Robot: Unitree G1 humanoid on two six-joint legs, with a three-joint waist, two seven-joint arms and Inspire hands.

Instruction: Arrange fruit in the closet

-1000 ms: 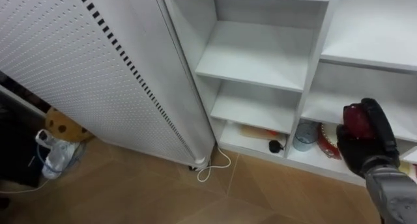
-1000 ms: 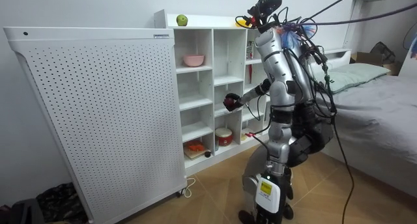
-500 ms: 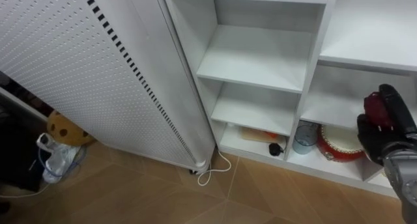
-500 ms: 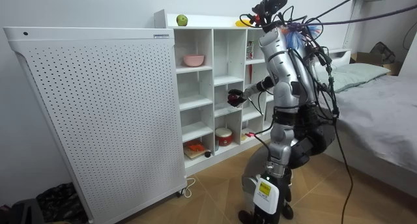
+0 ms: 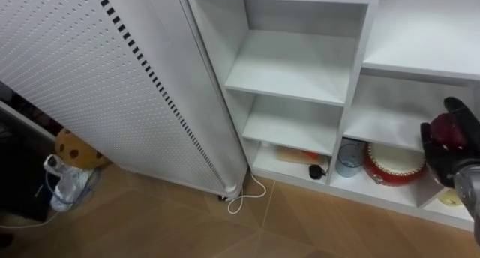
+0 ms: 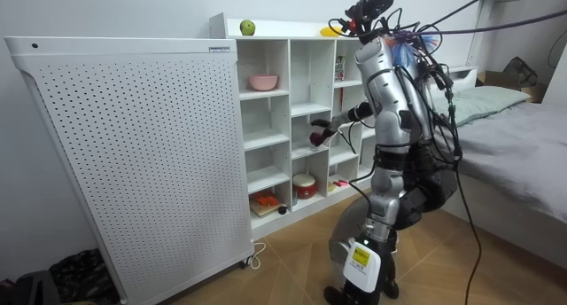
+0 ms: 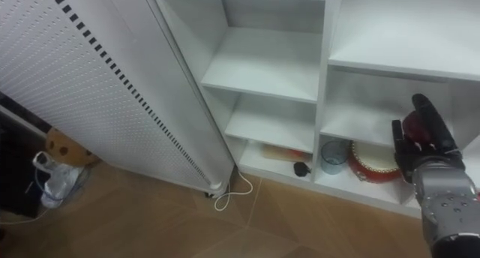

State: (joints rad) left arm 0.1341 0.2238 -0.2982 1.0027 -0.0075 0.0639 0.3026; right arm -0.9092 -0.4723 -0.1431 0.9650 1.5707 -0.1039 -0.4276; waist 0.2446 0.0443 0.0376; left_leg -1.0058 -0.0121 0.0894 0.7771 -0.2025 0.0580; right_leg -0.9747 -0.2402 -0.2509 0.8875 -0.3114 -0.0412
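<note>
While the right hand (image 5: 444, 159), at the frame's right edge, grips a red fruit (image 5: 442, 128), it sits level with a middle shelf (image 5: 382, 127) of the white closet (image 5: 358, 55), evidently positioned for setting it there.

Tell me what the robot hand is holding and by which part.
The right robot hand holds a dark red fruit, fingers wrapped round its body.

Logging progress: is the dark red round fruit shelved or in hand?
In hand. The right hand curls round the dark red round fruit in front of the white shelf unit; it rests on no shelf.
</note>
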